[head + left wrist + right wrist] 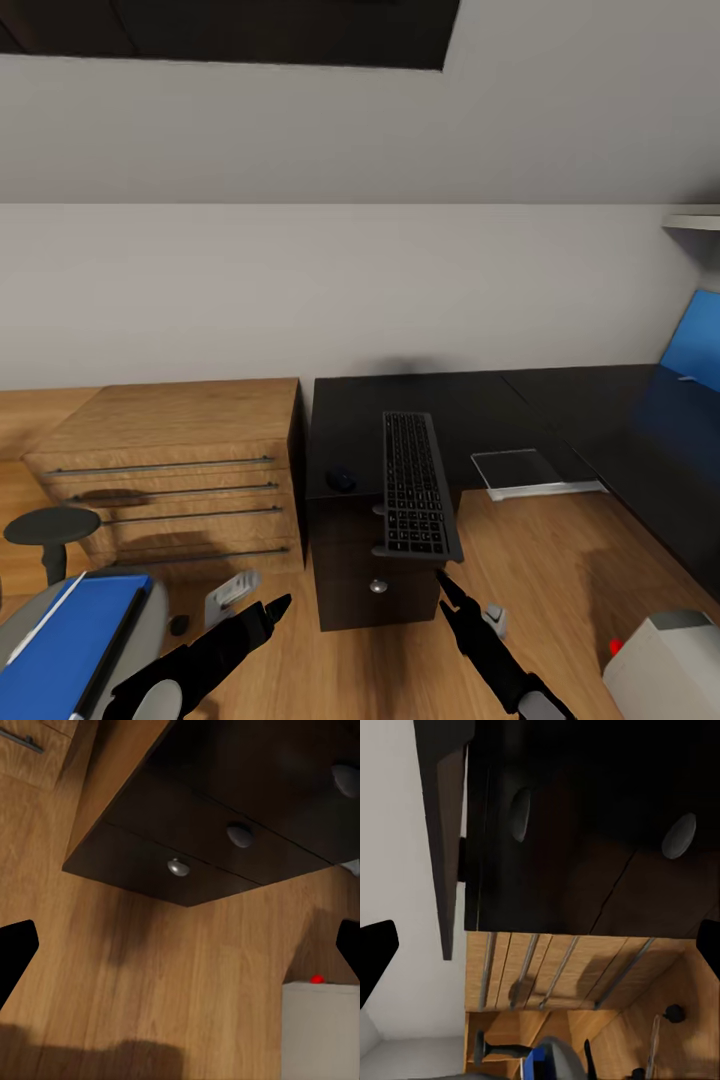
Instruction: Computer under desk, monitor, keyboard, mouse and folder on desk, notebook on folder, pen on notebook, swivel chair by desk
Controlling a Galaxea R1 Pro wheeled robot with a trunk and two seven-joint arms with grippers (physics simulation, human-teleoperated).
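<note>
The black keyboard [415, 485] lies on the black desk [520, 400], its near end overhanging the drawer unit [350, 580]. A dark mouse [340, 480] sits on the desk just left of it. On the floor at the right stands the computer [660, 665], pale case and red light showing. The blue folder [65, 650] rests on the grey swivel chair [150, 610] at the lower left. My left gripper [272, 608] and right gripper [446, 583] both hang open and empty above the floor before the drawer unit [225, 817]. Notebook and pen are out of view.
A light wooden chest of drawers [170, 470] stands against the desk's left side. A clear pale part [525, 470] juts out under the desk. The monitor's blue screen [695, 345] rises at the far right. Small grey and black objects [232, 592] lie on the floor by the chair.
</note>
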